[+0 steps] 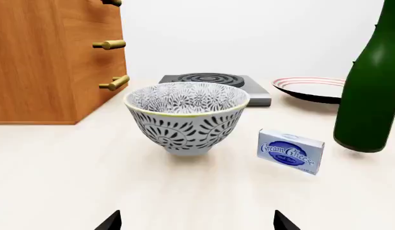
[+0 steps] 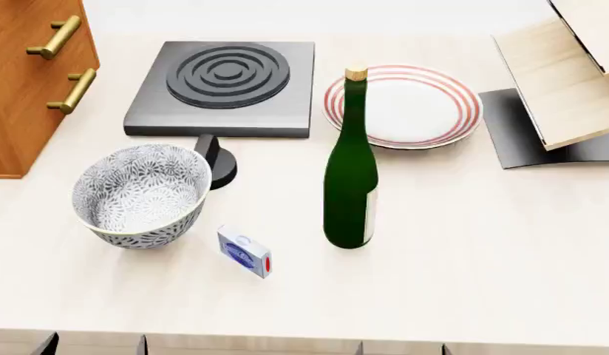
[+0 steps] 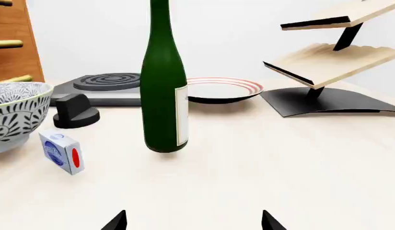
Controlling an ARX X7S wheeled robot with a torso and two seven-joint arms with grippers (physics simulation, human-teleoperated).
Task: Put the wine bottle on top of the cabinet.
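The wine bottle [image 2: 350,177] stands upright in the middle of the pale table, dark green with a tan cork and a pale label. It also shows in the right wrist view [image 3: 160,91] and in the left wrist view [image 1: 371,96]. The orange-brown cabinet [image 2: 29,81] with brass handles stands at the far left and shows in the left wrist view [image 1: 50,57]. My left gripper [image 1: 197,221] is open and empty, low near the table's front edge, facing the bowl. My right gripper [image 3: 194,221] is open and empty, in front of the bottle and well short of it.
A patterned bowl [image 2: 140,194] and a cream cheese box [image 2: 245,251] sit left of the bottle. A black hotplate [image 2: 225,85] with its knob [image 2: 216,159] and a red-rimmed plate [image 2: 403,105] lie behind. A pale slanted rack [image 2: 566,74] stands at the far right.
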